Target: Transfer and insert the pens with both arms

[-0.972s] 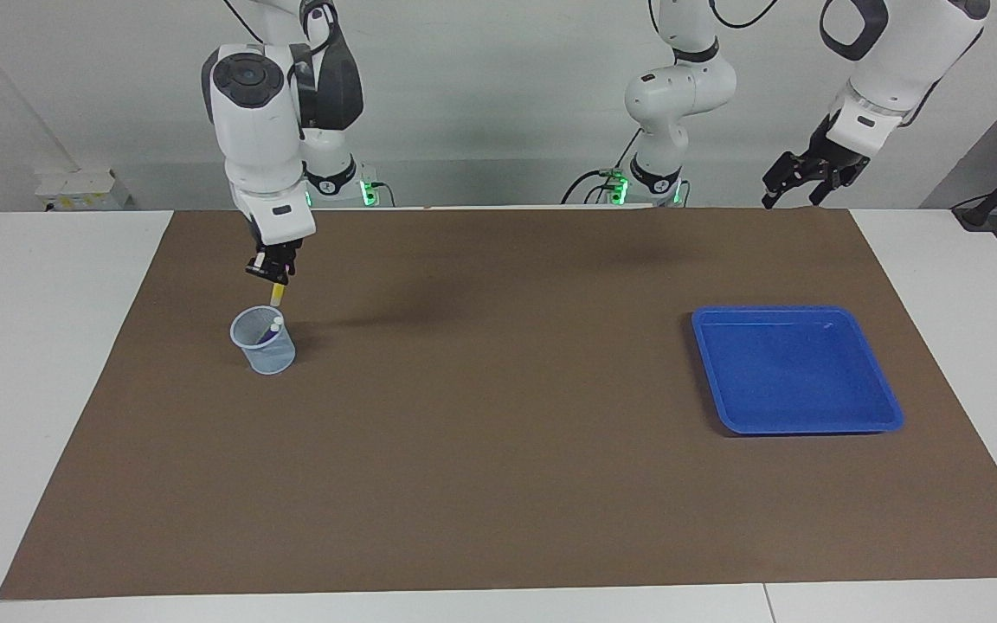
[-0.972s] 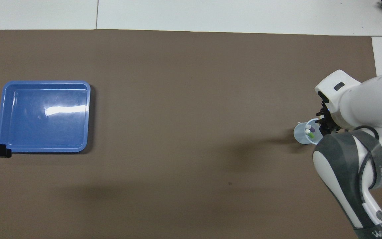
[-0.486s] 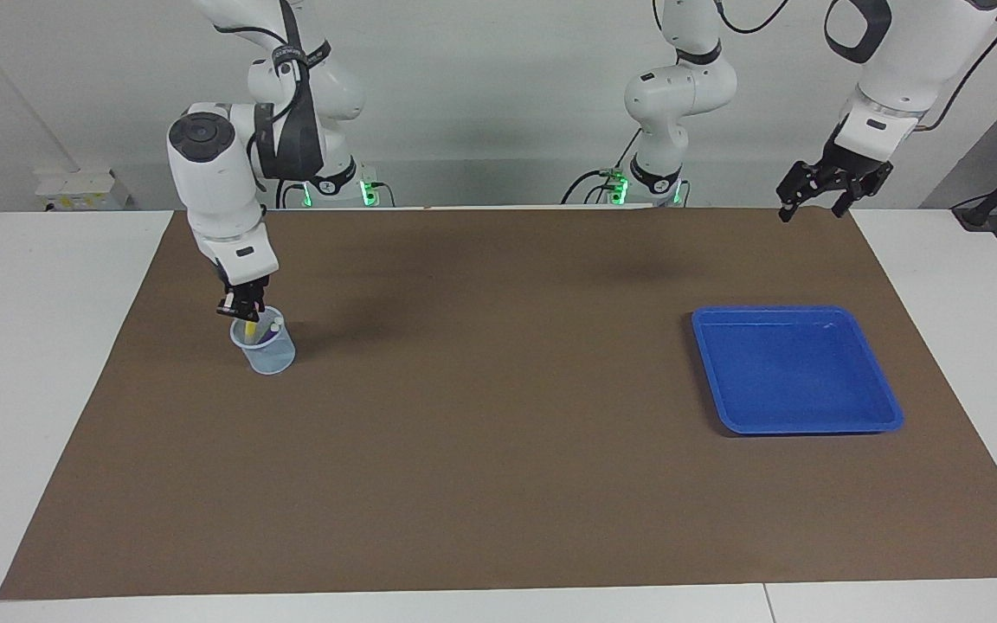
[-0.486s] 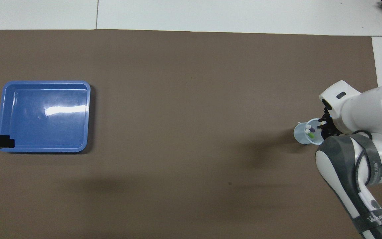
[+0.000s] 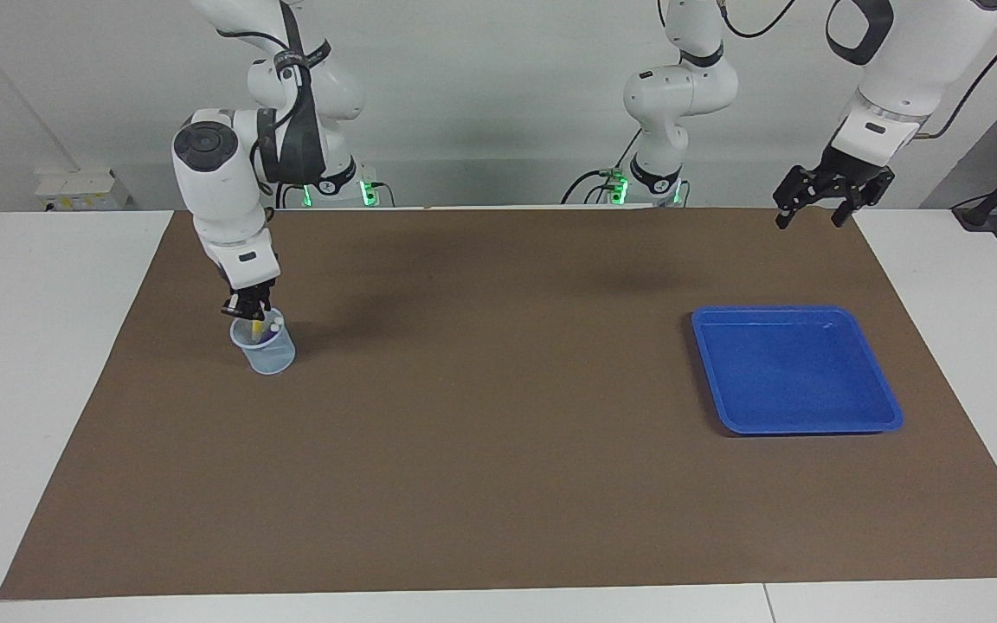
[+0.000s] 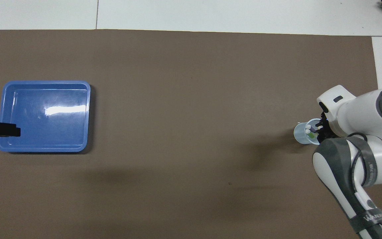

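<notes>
A robotics lab: three white arms (image 5: 230,190) bolted at a mat-covered table (image 5: 498,389), bare walls.

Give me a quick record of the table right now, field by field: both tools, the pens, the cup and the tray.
right tool: low over the cup, yellow pen under its fingertips
left tool: open, waiting in the air near the table edge at the left arm's end
cup: upright on the brown mat, toward the right arm's end
yellow pen: upright, lower end inside the cup
other pens: standing in the cup, pale caps up
tray: blue, holds no pens
</notes>
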